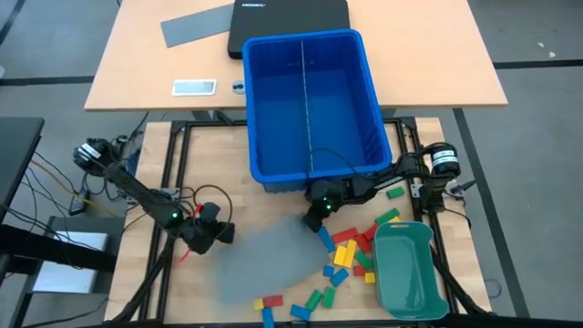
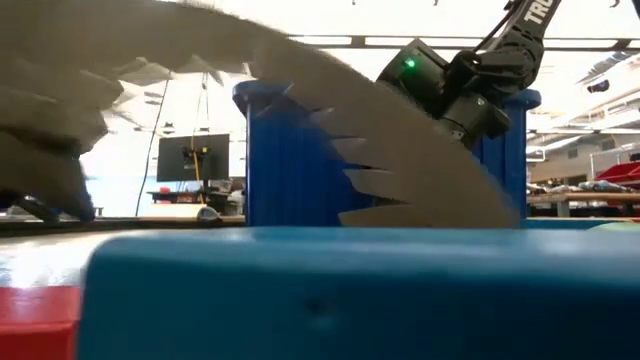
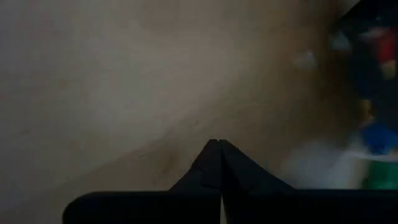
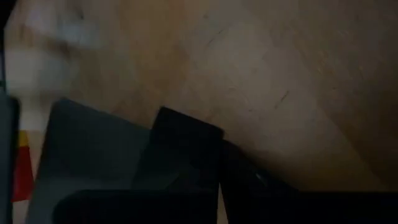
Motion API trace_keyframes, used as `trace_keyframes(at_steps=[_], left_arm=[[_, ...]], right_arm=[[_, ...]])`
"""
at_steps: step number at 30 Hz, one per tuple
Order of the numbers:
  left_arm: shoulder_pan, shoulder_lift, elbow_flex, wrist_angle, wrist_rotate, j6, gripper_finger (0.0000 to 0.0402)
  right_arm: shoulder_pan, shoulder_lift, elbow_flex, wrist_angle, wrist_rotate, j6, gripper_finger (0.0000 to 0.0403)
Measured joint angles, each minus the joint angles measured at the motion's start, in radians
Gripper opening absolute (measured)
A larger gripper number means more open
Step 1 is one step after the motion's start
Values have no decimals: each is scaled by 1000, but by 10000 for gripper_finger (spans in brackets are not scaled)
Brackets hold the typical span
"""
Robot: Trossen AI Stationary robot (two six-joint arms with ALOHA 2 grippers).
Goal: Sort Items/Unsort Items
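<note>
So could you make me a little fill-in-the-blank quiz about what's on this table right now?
1. The big empty bin at the table's far side is coloured ____.
2. The toy blocks lie scattered beside a ____ tray.
3. The flat sheet between the left gripper and the right gripper is coloured ____.

Missing words: blue; green; grey

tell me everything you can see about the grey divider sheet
The grey divider sheet is thin, flat and matte, likely plastic or card, with comb-like slots cut along one edge, plain in the low view. It sits on the wooden table between the arms, in front of the blue bin, and looks partly lifted. The left gripper is at its left edge, the right gripper at its upper right corner, both closed. Coloured blocks lie beside it.
</note>
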Motion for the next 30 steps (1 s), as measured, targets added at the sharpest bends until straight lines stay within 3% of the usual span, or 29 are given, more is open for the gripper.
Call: trace_keyframes(at_steps=[7, 14, 30], left_arm=[[13, 4, 1, 54, -7, -5, 0], [28, 50, -3, 115, -13, 17, 1], [35, 58, -4, 142, 20, 59, 1]], right_arm=[[2, -9, 4, 117, -46, 27, 69], [0, -10, 3, 121, -38, 52, 115], [-1, -11, 3, 119, -56, 45, 119]])
